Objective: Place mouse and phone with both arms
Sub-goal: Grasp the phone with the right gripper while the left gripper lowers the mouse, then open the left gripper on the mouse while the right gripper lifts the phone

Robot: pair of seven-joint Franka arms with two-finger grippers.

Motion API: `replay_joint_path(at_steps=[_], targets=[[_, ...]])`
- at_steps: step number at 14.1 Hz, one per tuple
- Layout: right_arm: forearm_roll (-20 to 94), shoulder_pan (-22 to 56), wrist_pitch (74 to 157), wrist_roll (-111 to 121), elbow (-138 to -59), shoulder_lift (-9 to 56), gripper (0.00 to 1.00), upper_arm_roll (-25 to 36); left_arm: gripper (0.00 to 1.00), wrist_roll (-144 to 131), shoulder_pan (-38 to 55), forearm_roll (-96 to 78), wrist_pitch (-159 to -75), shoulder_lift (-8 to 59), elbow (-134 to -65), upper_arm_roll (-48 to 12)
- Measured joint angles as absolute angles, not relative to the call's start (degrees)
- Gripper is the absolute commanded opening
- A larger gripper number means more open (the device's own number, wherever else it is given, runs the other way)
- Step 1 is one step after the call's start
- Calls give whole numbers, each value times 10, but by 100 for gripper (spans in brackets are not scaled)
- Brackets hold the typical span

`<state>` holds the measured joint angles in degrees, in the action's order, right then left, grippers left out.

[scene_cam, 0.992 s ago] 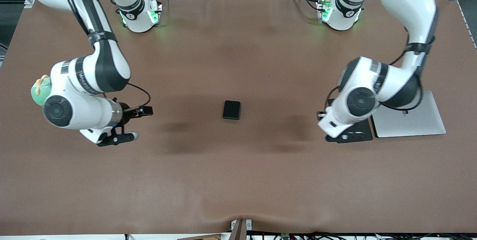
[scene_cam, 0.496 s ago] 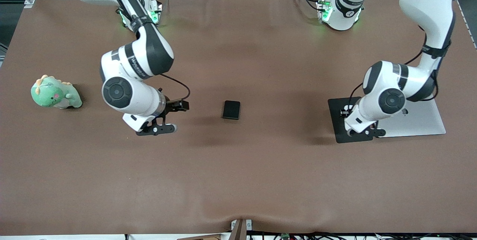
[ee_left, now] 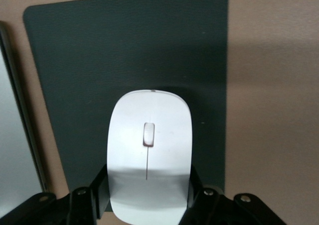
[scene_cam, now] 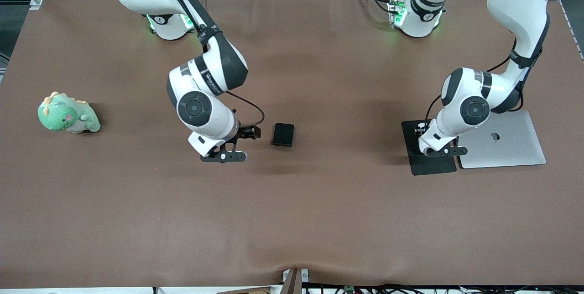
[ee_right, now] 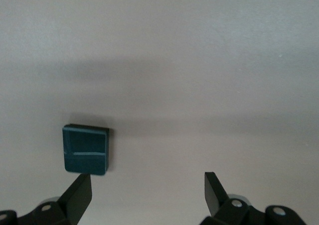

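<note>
So the big change over the last second: the right arm has swung in from the left edge of the front view toward the middle, and its end effector now hangs just beside the phone, which hasn't budged from frame center on the table. That swing also uncovered the green toy at mid-left. The right wrist view shows the fingers spread wide with nothing between them, and the phone is off to one side of the gap, so I'd guess it needs a bit more sideways travel before it can come down and grab. Meanwhile the left end effector has settled over the mat at mid-right, next to the laptop. It's clamped on the mouse, with the mat right underneath. Looks to me like the mouse drop is basically lined up.
</note>
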<state>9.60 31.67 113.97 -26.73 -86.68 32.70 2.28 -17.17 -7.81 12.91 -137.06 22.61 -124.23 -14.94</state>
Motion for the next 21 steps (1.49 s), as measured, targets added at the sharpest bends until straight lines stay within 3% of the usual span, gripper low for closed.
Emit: replay_joint_path(at_steps=[10, 21], targets=[[57, 418, 1280, -417, -846, 426, 100, 24, 46, -172, -84, 129, -1423, 236, -1250, -148], [48, 431, 1315, -443, -845, 464, 100, 28, 52, -172, -116, 168, -1456, 260, -1250, -145]])
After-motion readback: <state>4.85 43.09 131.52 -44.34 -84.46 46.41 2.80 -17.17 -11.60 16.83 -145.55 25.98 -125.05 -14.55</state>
